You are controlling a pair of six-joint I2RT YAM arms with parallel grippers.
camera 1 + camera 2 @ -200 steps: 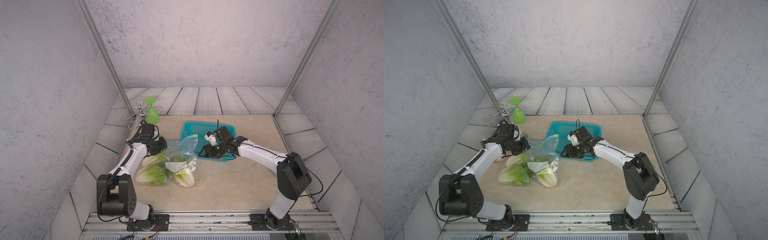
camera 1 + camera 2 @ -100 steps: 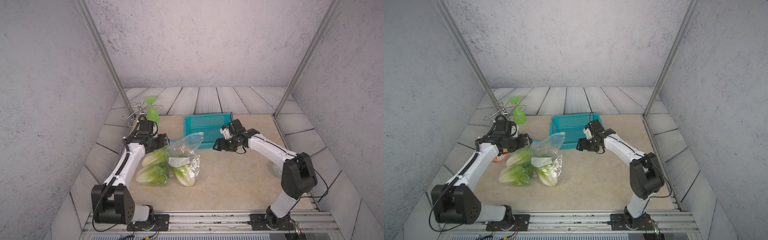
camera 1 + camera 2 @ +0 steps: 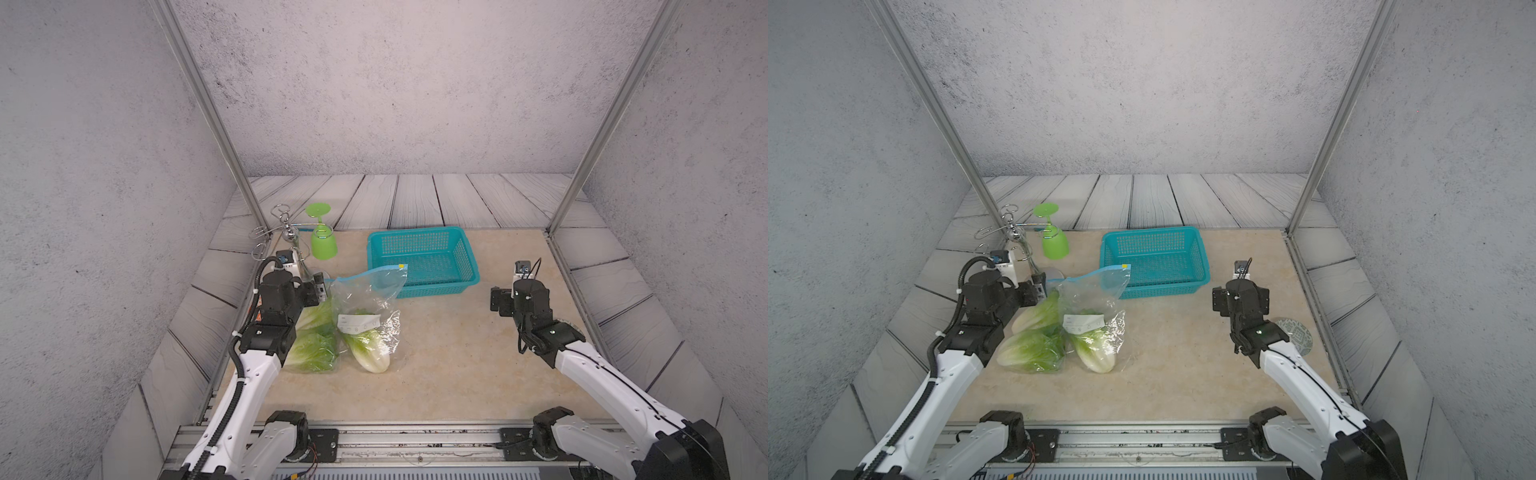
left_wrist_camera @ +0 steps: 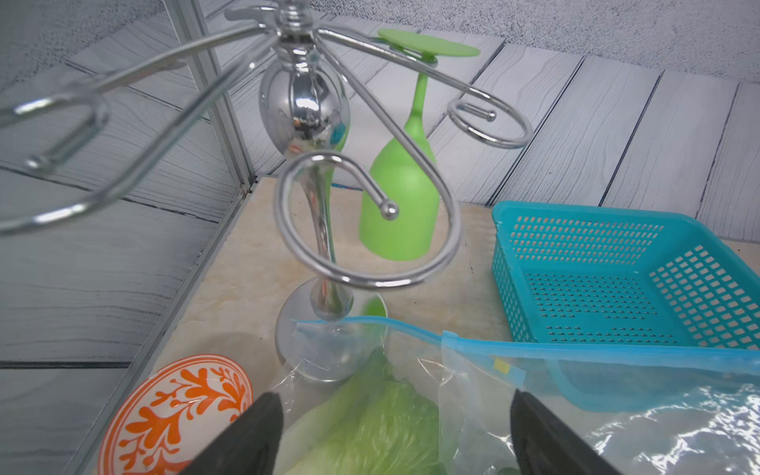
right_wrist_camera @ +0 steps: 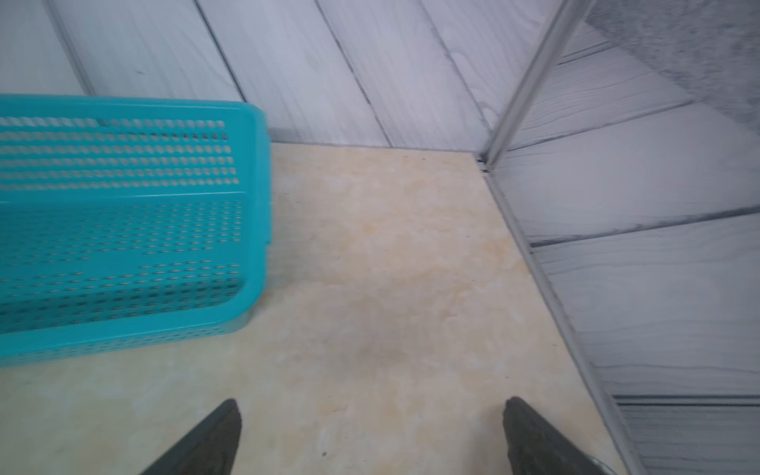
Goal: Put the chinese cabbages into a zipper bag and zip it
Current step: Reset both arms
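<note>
Green chinese cabbages (image 3: pixel 368 351) lie lengthwise, white bases pointing away from basket (image 3: pixel 415 249).

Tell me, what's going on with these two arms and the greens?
Two robot arms are bagging cabbages. A clear zip bag lies on the table, at least one cabbage inside; I cannot tell if it is zipped. The left claw is open at the bag's edge, the right claw is open off beside the blue basket. Neither holds anything.
</note>
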